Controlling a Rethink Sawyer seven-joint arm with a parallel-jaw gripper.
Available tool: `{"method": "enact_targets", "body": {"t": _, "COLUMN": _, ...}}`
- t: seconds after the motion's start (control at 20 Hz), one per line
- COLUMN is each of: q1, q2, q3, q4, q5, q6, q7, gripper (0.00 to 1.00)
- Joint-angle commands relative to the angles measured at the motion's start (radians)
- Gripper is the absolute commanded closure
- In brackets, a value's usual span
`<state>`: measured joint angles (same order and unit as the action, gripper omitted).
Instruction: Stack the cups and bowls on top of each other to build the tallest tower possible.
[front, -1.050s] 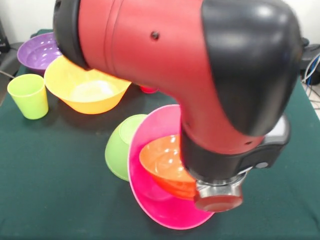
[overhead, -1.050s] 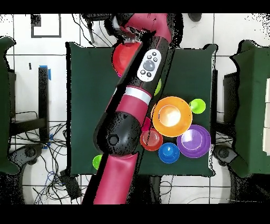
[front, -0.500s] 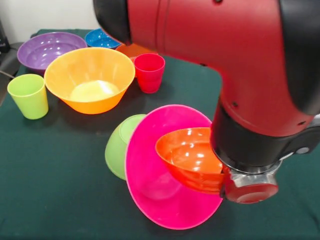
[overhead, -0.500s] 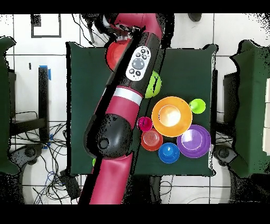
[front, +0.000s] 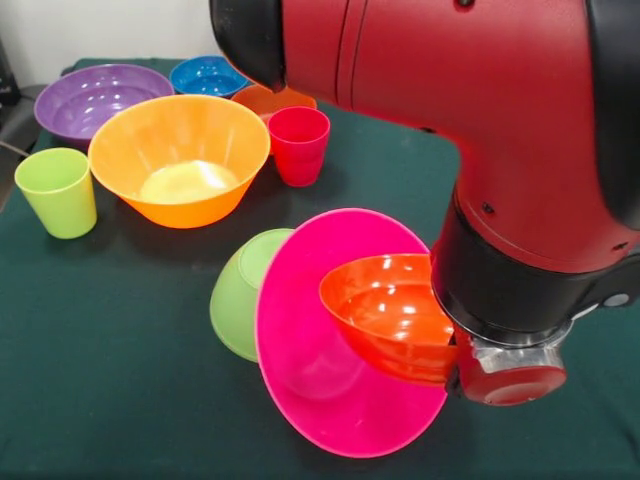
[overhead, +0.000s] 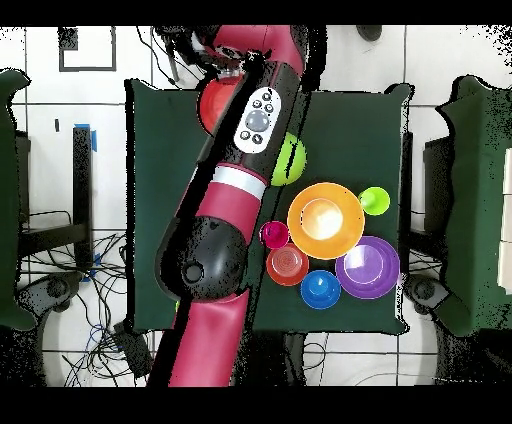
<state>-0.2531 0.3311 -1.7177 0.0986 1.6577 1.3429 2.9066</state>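
Observation:
The large pink bowl (front: 320, 350) stands steeply tilted, its opening facing the camera, with the medium orange bowl (front: 390, 310) nested in it. The lime green bowl (front: 238, 290) lies upside down right behind the pink one's left rim. The arm's wrist (front: 505, 330) presses close against the orange bowl's right side and hides my gripper. In the overhead view the arm (overhead: 240, 170) covers most of the pink bowl (overhead: 210, 105), and the lime bowl (overhead: 291, 160) shows beside it. My gripper holds the orange bowl.
At the back left stand the large yellow-orange bowl (front: 180, 155), purple bowl (front: 88, 100), blue bowl (front: 205, 75), small dark orange bowl (front: 272, 100) and red-pink cup (front: 298, 143). A light green cup (front: 57, 192) stands near the left table edge.
The arm swung aside, uncovering the red-pink cup and the blue and dark orange bowls. The orange bowl shifted right inside the pink bowl, which tipped a little with it.

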Motion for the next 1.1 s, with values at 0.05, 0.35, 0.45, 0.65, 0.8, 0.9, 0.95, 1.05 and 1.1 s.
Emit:
{"method": "enact_targets", "body": {"t": 0.05, "q1": 0.033, "q2": 0.0, "q3": 0.072, "q4": 0.078, "q5": -0.144, "q6": 0.038, "q7": 0.005, "gripper": 1.0}}
{"method": "enact_targets", "body": {"t": 0.35, "q1": 0.076, "q2": -0.016, "q3": 0.168, "q4": 0.156, "q5": -0.258, "q6": 0.045, "q7": -0.03, "gripper": 1.0}}
{"method": "enact_targets", "body": {"t": 0.45, "q1": 0.096, "q2": -0.024, "q3": 0.212, "q4": 0.198, "q5": -0.307, "q6": 0.038, "q7": -0.05, "gripper": 1.0}}
{"method": "enact_targets", "body": {"t": 0.65, "q1": 0.119, "q2": -0.038, "q3": 0.285, "q4": 0.251, "q5": -0.377, "q6": 0.02, "q7": -0.084, "gripper": 1.0}}
{"method": "enact_targets", "body": {"t": 0.8, "q1": 0.132, "q2": -0.043, "q3": 0.334, "q4": 0.271, "q5": -0.417, "q6": 0.001, "q7": -0.103, "gripper": 1.0}}
{"method": "enact_targets", "body": {"t": 0.9, "q1": 0.138, "q2": -0.046, "q3": 0.353, "q4": 0.275, "q5": -0.44, "q6": -0.013, "q7": -0.104, "gripper": 1.0}}
{"method": "enact_targets", "body": {"t": 0.95, "q1": 0.139, "q2": -0.046, "q3": 0.359, "q4": 0.272, "q5": -0.448, "q6": -0.018, "q7": -0.1, "gripper": 1.0}}
{"method": "enact_targets", "body": {"t": 1.05, "q1": 0.14, "q2": -0.047, "q3": 0.374, "q4": 0.266, "q5": -0.47, "q6": -0.034, "q7": -0.101, "gripper": 1.0}}
{"method": "enact_targets", "body": {"t": 1.1, "q1": 0.139, "q2": -0.049, "q3": 0.387, "q4": 0.256, "q5": -0.489, "q6": -0.039, "q7": -0.094, "gripper": 0.0}}
